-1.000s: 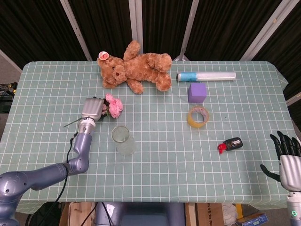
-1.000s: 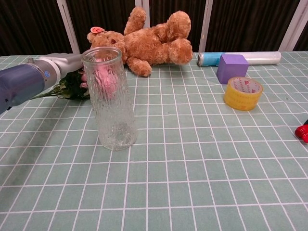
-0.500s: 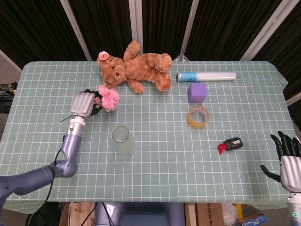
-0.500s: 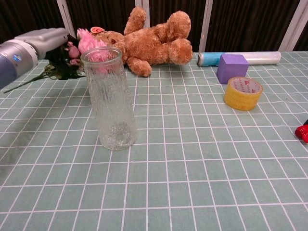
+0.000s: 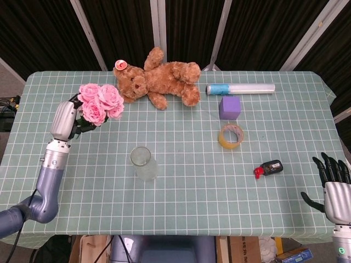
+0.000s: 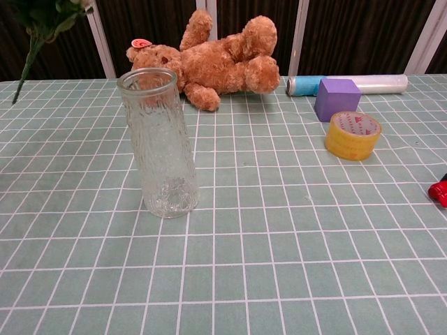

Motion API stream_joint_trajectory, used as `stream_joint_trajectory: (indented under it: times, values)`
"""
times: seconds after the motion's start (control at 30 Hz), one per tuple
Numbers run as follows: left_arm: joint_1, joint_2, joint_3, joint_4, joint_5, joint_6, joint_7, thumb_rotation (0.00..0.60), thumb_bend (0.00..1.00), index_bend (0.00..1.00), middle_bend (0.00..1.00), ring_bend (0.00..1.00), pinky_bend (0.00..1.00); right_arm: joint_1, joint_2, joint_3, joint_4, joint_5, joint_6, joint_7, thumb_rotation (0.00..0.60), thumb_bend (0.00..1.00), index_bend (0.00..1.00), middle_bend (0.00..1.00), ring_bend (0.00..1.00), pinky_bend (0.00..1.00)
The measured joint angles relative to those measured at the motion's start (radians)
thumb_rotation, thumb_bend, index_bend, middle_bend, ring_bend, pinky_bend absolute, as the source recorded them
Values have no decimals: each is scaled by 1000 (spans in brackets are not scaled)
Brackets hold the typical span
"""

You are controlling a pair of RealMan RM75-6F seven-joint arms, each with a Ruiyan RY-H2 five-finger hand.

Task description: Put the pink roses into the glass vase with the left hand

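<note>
My left hand (image 5: pixel 64 121) grips a bunch of pink roses (image 5: pixel 100 102), lifted above the table's left side. In the chest view only the green stem and leaves (image 6: pixel 36 26) hang in at the top left corner. The glass vase (image 5: pixel 143 163) stands upright and empty near the table's front middle, to the right of and nearer than the roses; up close it is a tall textured glass vase (image 6: pixel 159 144). My right hand (image 5: pixel 335 185) hangs off the table's front right corner, fingers spread, holding nothing.
A brown teddy bear (image 5: pixel 159 78) lies at the back, just right of the roses. A purple cube (image 5: pixel 230 107), yellow tape roll (image 5: pixel 231 136), clear tube with blue end (image 5: pixel 240 89) and small black-and-red item (image 5: pixel 268 168) sit on the right half.
My left hand has lifted the roses off the table and swung them up and to the left, turning the blooms upright. The vase and right hand have stayed put.
</note>
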Motion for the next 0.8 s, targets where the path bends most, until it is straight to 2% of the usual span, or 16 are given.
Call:
stream_joint_trajectory:
  times: [0.17, 0.37, 0.6, 0.8]
  values:
    - [50, 133, -14, -206, 82, 0, -237, 600, 473, 458, 459, 327, 445, -1, -3, -1, -2, -9, 6, -3, 600, 205, 133, 57, 58, 0]
    - [75, 192, -43, -325, 147, -9, -375, 600, 469, 463, 463, 328, 446, -2, -3, 1, 2, -8, 9, 4, 600, 204, 133, 57, 58, 0]
    - [64, 181, -80, -377, 155, -2, -354, 600, 461, 463, 473, 327, 467, -5, -4, 3, 6, -8, 16, 16, 600, 205, 139, 57, 58, 0]
    - [40, 98, -99, -380, 158, 27, -257, 600, 460, 467, 473, 328, 468, -4, -4, 2, 5, -10, 13, 22, 600, 204, 139, 57, 58, 0]
